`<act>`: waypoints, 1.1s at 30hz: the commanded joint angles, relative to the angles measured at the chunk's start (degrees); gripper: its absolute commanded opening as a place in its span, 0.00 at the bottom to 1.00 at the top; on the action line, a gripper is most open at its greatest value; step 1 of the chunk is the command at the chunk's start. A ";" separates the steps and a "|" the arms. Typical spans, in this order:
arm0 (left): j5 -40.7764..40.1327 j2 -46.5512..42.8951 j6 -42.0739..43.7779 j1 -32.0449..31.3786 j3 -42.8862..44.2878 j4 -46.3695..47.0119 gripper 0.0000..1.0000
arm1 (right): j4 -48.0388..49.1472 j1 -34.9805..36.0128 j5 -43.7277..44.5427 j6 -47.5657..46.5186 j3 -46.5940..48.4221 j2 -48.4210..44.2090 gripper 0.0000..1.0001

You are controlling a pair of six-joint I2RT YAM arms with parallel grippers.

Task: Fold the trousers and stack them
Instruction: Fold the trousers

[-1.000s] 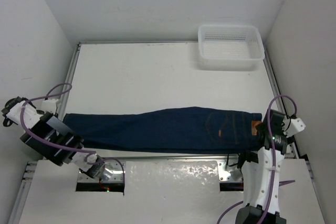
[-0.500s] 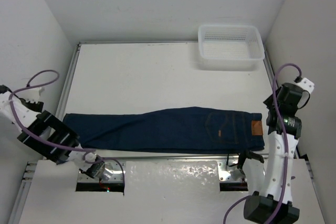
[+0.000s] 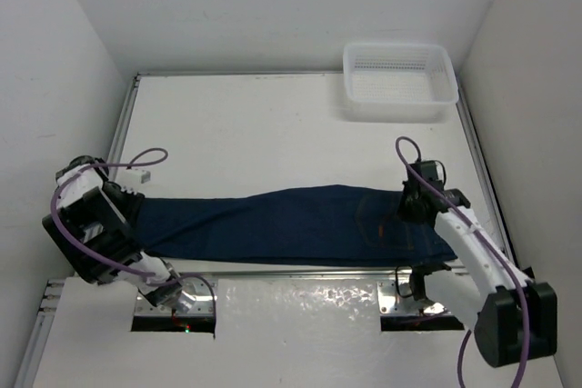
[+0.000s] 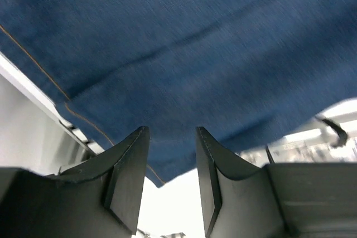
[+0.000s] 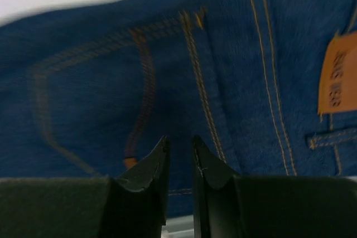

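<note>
The dark navy trousers (image 3: pixel 291 224) lie flat and full length across the near part of the table, waist to the right, hems to the left. My left gripper (image 3: pixel 129 197) hovers over the hem end; in the left wrist view its jaws (image 4: pixel 171 132) stand apart with only the denim (image 4: pixel 184 43) beyond them and nothing between. My right gripper (image 3: pixel 406 210) is over the waist end. Seen from the right wrist, its fingertips (image 5: pixel 179 140) leave a narrow gap just above the back pocket stitching (image 5: pixel 142 82), left of the tan waist patch (image 5: pixel 337 73).
A white mesh basket (image 3: pixel 400 79) stands at the far right corner of the table. Metal rails (image 3: pixel 273 270) run along the near edge just below the trousers. White walls close in on both sides.
Both arms have swung inward from the table's sides. The left one now sits over the hems and the right one over the waist. The trousers have not moved.
</note>
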 commanded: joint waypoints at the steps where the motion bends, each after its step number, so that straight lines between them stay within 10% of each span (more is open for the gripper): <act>1: -2.04 3.67 -5.05 -1.47 -0.94 9.10 0.36 | 1.04 0.49 1.25 3.47 -1.58 7.20 0.18; 17: 0.32 18.01 -22.71 -13.77 8.71 27.48 0.34 | 8.08 -4.16 8.11 -3.65 24.42 47.74 0.22; 33: 12.02 23.71 -26.85 -1.30 30.26 7.96 0.43 | 8.78 -4.60 2.66 -13.93 31.20 46.62 0.22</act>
